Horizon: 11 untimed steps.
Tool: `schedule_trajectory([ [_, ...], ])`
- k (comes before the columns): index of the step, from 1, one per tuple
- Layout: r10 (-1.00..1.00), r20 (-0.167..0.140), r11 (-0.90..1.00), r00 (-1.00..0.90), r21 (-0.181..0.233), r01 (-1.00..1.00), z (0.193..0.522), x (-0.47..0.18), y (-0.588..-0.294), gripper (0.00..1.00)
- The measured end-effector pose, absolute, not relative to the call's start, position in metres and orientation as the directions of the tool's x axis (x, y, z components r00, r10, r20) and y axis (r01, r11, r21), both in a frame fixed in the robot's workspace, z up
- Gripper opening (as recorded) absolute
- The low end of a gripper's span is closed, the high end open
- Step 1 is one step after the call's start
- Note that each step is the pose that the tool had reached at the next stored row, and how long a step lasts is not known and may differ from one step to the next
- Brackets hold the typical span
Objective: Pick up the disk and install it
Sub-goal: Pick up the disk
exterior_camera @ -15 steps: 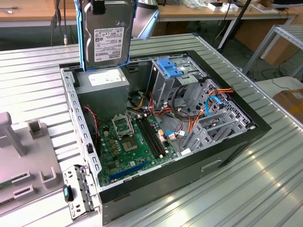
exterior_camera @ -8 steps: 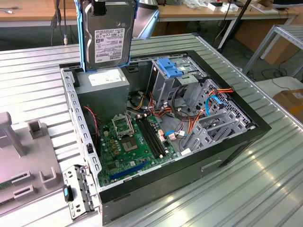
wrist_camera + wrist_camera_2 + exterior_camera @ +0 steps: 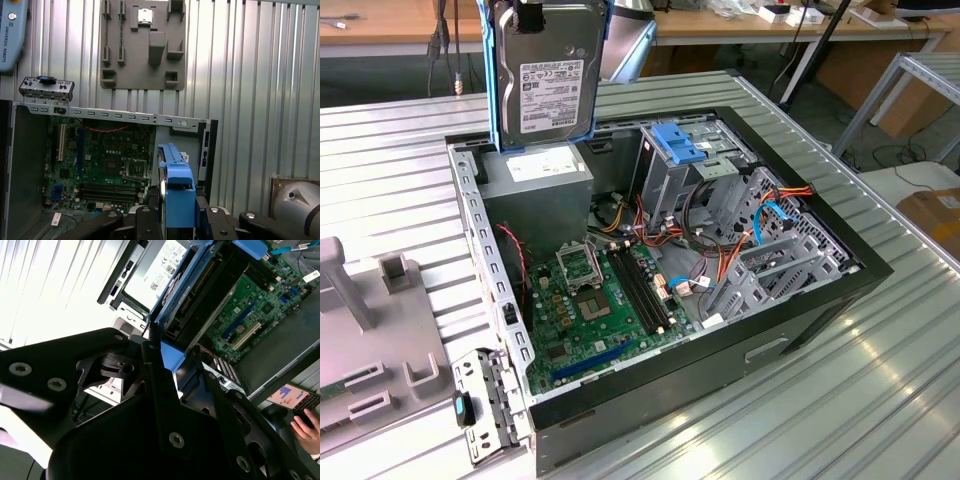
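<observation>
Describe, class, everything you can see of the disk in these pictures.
The disk is a flat rectangular drive with a dark grey metal face, a white printed label and a blue plastic bracket along its sides. It hangs upright above the grey power supply in the open case. The gripper clamps its bracket.

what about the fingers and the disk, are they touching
Touching. In the first wrist view the blue bracket of the disk sits clamped between the black fingers, with no gap on either side.
</observation>
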State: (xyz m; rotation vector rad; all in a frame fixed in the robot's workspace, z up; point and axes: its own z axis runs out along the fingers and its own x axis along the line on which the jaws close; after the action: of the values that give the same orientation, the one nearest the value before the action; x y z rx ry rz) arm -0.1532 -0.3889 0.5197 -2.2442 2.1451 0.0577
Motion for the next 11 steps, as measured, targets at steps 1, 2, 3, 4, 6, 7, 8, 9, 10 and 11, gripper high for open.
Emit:
schedule_trajectory([
  [1,-0.998,-0.052,-0.045,0.045,-0.001,-0.999,0.5197,-0.1532,-0.3893,0.36],
  [2,-0.998,-0.052,-0.045,0.045,-0.001,-0.999,0.5198,-0.1532,-0.3898,0.36],
  [3,-0.998,-0.052,-0.045,0.045,-0.001,-0.999,0.5198,-0.1531,-0.3912,0.36],
  [4,-0.998,-0.052,-0.045,0.045,-0.001,-0.999,0.5197,-0.1531,-0.3925,0.36],
  [6,-0.998,-0.052,-0.045,0.045,-0.001,-0.999,0.5197,-0.1531,-0.3934,0.36],
  [7,-0.998,-0.052,-0.045,0.045,-0.001,-0.999,0.5197,-0.1531,-0.3935,0.36],
  [8,-0.998,-0.052,-0.045,0.045,-0.001,-0.999,0.5197,-0.1531,-0.3939,0.36],
  [9,-0.998,-0.052,-0.045,0.045,-0.001,-0.999,0.5197,-0.1531,-0.3940,0.36],
  [10,-0.998,-0.052,-0.045,0.045,-0.001,-0.999,0.5197,-0.1531,-0.3941,0.36],
  [11,-0.998,-0.052,-0.045,0.045,-0.001,-0.999,0.5197,-0.1531,-0.3941,0.36],
])
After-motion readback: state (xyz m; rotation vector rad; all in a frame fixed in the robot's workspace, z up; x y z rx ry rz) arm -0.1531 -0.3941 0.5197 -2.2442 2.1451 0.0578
